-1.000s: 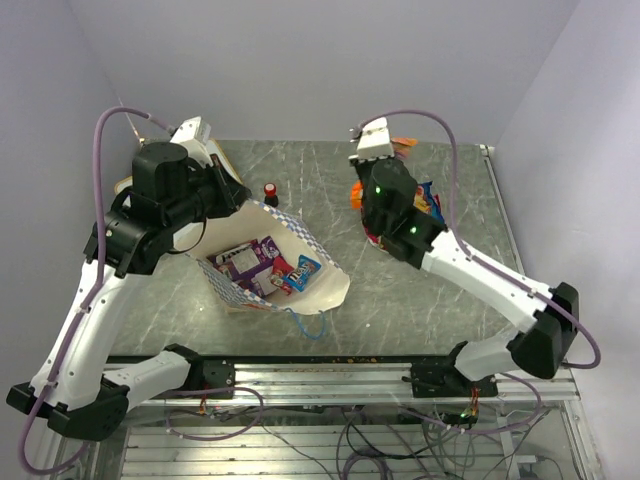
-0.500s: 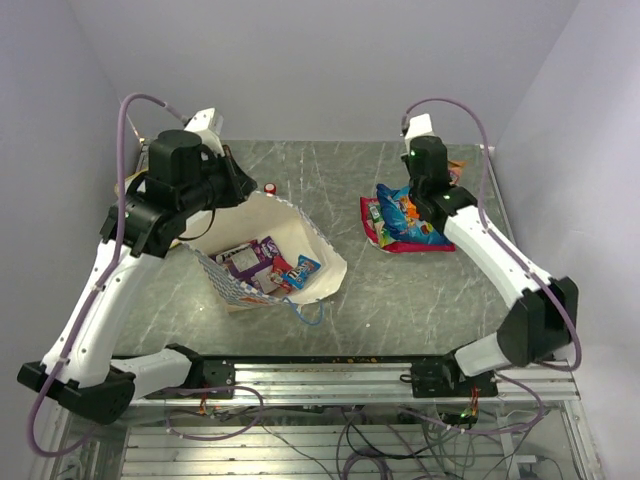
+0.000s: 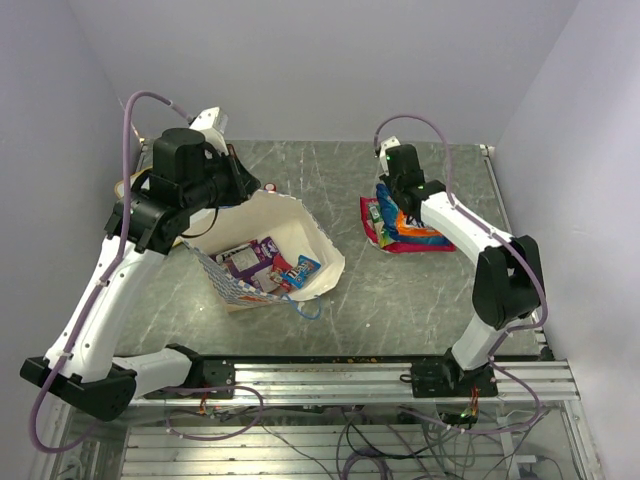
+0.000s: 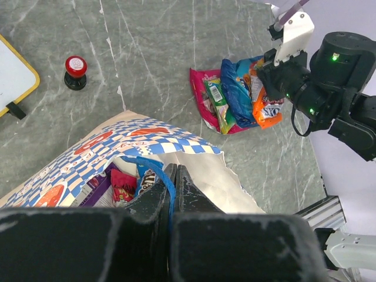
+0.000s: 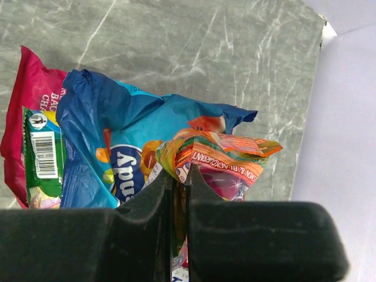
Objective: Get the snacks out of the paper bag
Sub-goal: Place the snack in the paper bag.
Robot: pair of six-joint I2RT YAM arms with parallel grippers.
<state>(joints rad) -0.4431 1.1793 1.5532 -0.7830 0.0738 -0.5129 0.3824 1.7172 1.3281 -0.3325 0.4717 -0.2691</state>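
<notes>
The paper bag [image 3: 300, 222] lies tilted with its mouth open on the left of the table. My left gripper [image 4: 175, 170] is shut on its blue cord handle [image 4: 160, 178] and holds the rim up. Several snacks [image 3: 262, 265] show inside the bag: purple, red and blue packets. More snacks [image 3: 398, 228] lie in a pile on the right: a pink packet [image 5: 32, 88], a green one [image 5: 41, 158] and a blue one [image 5: 111, 135]. My right gripper [image 5: 179, 176] hangs just over this pile, shut on a crumpled orange packet [image 5: 229, 155].
A small red-capped bottle [image 4: 75, 69] stands behind the bag. A white board with a yellow rim [image 4: 12, 76] lies at the far left. The table's right edge [image 5: 320, 53] runs close to the snack pile.
My right gripper turned and came down lower over the pile, still holding the orange packet. My left arm shifted slightly, bag handle still held.
</notes>
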